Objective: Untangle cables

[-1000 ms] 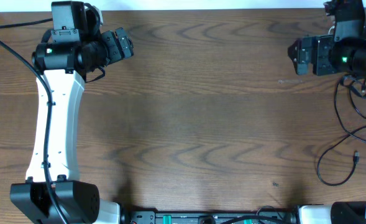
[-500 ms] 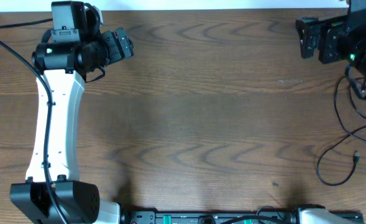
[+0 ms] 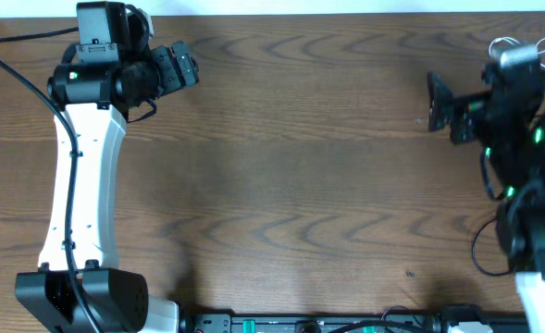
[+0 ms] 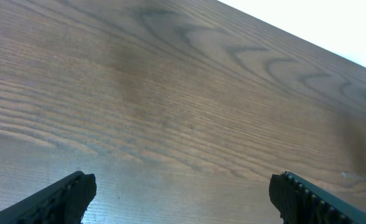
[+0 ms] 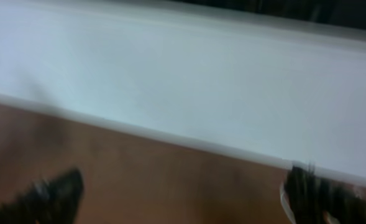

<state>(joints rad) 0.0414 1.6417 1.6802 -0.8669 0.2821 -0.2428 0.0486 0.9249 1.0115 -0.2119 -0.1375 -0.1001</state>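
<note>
1. Left claw (image 3: pixel 191 67) hangs over the far left corner of the surface (image 3: pixel 300 166). Its fingers are spread wide with nothing between them. It is well apart from both cables, so I judge it is placed there to stay out of the way.
2. Right claw (image 3: pixel 443 104) is over the far right of the surface, pointing toward the middle. Its wrist view is blurred, but the two fingertips stand apart and grip nothing.
3. White cable (image 3: pixel 510 43) lies bunched at the far right edge, just behind the right arm (image 3: pixel 522 139) and partly hidden by it.
4. Black cable (image 3: pixel 476 252) shows as a loop at the near right, running under that arm. Its plugs are not visible.
5. Whether the cables cross cannot be told, because the arm covers that stretch.
6. Judgement: neither cable is held, so untangling has not begun. The right claw is the nearer one, and its spread fingers suit a first pick-up.
7. Risk: thin cord lying flat on wood is likely hard to pinch.
</note>
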